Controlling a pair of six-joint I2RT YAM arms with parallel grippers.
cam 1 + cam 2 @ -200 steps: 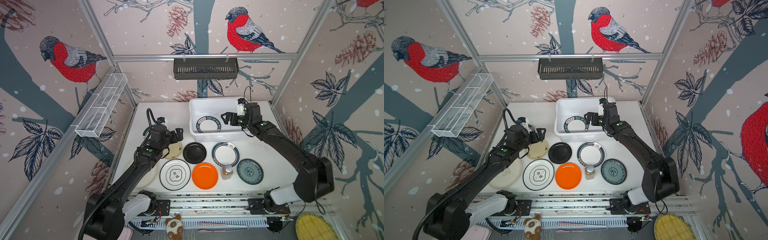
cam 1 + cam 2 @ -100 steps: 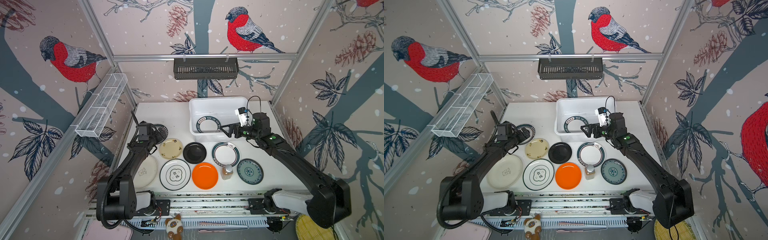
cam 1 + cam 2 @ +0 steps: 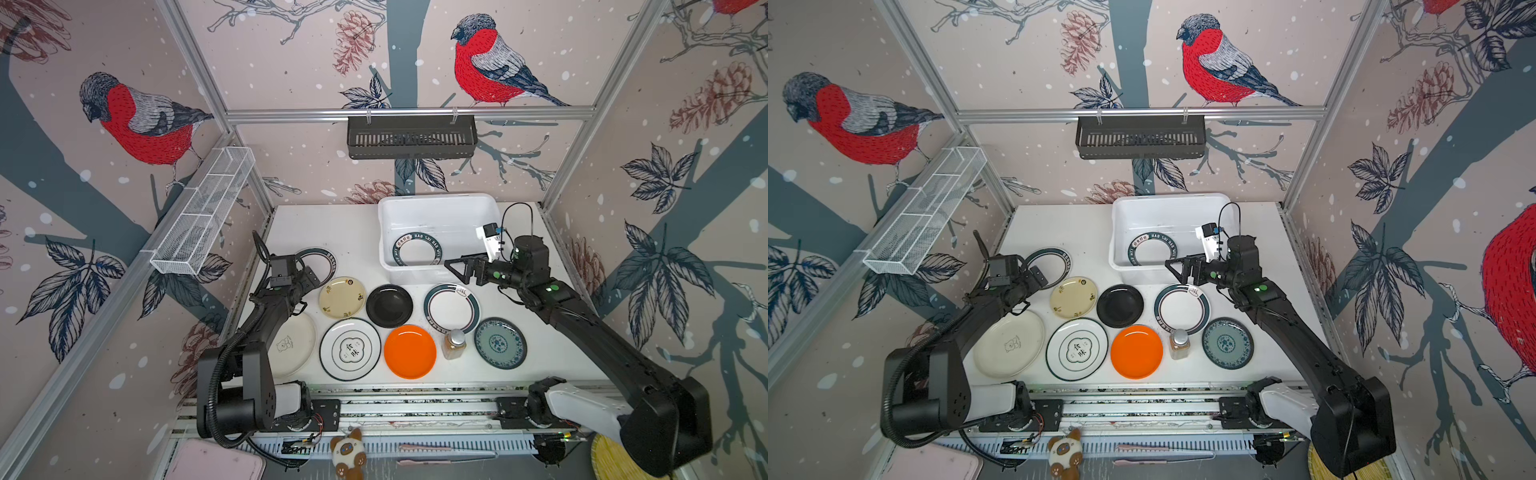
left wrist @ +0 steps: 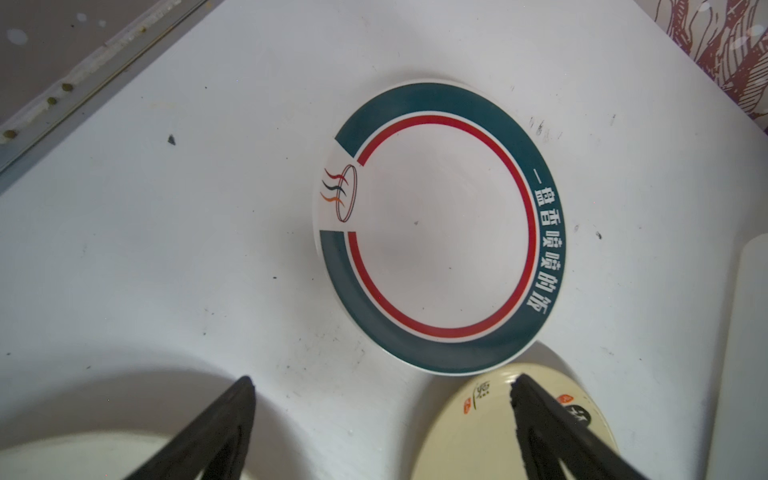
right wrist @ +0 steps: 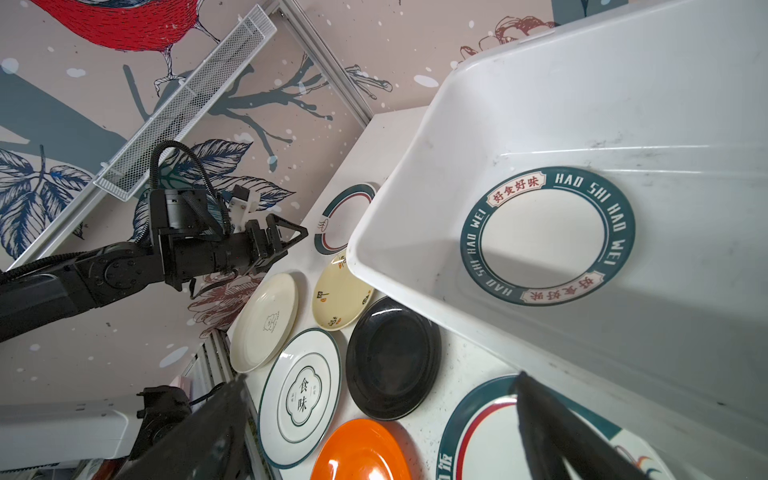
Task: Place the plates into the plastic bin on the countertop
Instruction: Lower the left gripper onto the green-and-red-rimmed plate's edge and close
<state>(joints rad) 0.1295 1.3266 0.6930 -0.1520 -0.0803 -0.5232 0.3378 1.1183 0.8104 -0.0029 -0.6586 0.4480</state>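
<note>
Top views, bin (image 3: 436,198): a white tub at the back of the countertop (image 3: 332,224), right of middle. One teal-rimmed plate (image 3: 417,249) lies flat inside it.
Top views, loose plates: eight lie flat in front of and left of the bin. Among them are a black plate (image 3: 389,305), an orange plate (image 3: 409,351) and a patterned plate (image 3: 1227,343). A small bottle (image 3: 454,343) stands between the last two.
Top views, left gripper (image 3: 309,276): jaws apart and empty, at the near edge of the far-left plate (image 3: 322,257).
Top views, right gripper (image 3: 453,268): jaws wide apart and empty, by the bin's front wall.
Left wrist view, left gripper (image 4: 381,379): the fingers (image 4: 224,419) are spread with countertop and part of a cream-yellow plate between them. The far-left plate (image 4: 436,224) lies just ahead. A cream plate (image 4: 478,432) sits under one finger.
Right wrist view, right gripper (image 5: 380,376): the fingers (image 5: 552,428) are spread and hold nothing. The bin (image 5: 415,166) is ahead, with the teal-rimmed plate (image 5: 544,237) on its floor. The black plate (image 5: 392,357) and orange plate (image 5: 361,451) are below.
</note>
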